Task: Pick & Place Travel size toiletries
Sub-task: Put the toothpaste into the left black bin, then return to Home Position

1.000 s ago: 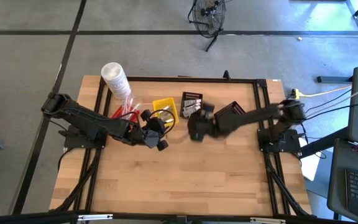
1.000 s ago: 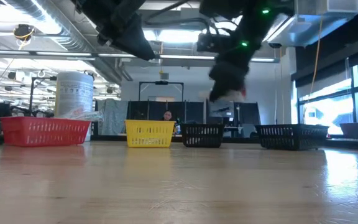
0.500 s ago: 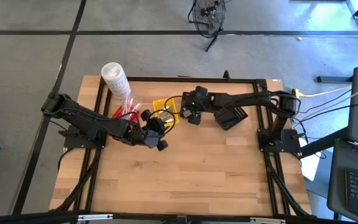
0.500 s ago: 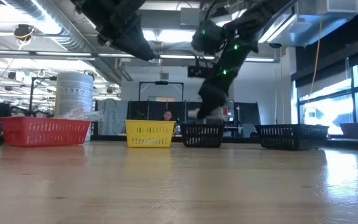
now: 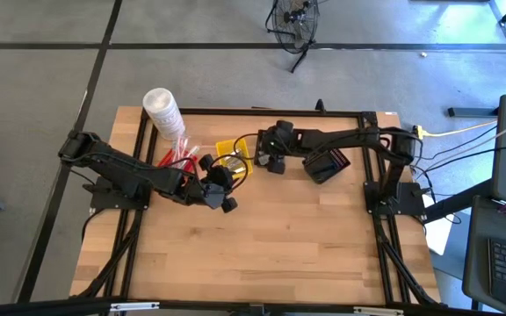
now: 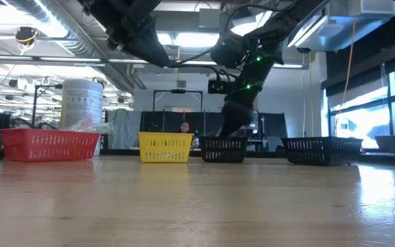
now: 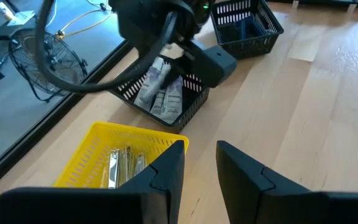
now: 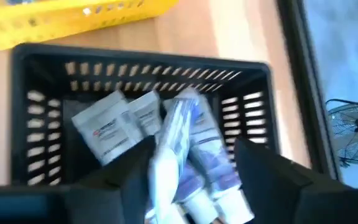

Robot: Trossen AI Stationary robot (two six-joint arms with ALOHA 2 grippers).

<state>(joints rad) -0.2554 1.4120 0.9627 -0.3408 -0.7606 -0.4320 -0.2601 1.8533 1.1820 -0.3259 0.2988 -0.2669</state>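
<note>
Toiletries: I see a white mini tube (image 8: 169,158) standing between the fingers of the right hand (image 8: 194,177), directly above the black slotted basket (image 8: 42,155). Whether the fingers actually pinch the tube I cannot tell; it is blurred in the right wrist view. Below it in the same basket lie more white tubes and flat sachets (image 8: 114,127), bunched against the middle of the basket floor. From the left wrist view the same tubes (image 7: 160,93) show through the basket's (image 7: 191,106) open top, with the right hand (image 7: 166,46) poised just over them.

Just beside that basket sits the yellow basket (image 7: 98,152), holding silvery slim sticks (image 7: 123,165). A second black basket (image 7: 247,25) sits further along the bench (image 5: 279,246), apart from the first.

Left hand (image 7: 194,165) hovers near the yellow basket, fingers parted narrowly, nothing between them. In the high view it (image 5: 222,189) is over the bench just short of the yellow basket (image 5: 234,154). The red basket (image 5: 178,160) and the big white tub (image 5: 162,110) lie toward the bench's far left corner.
</note>
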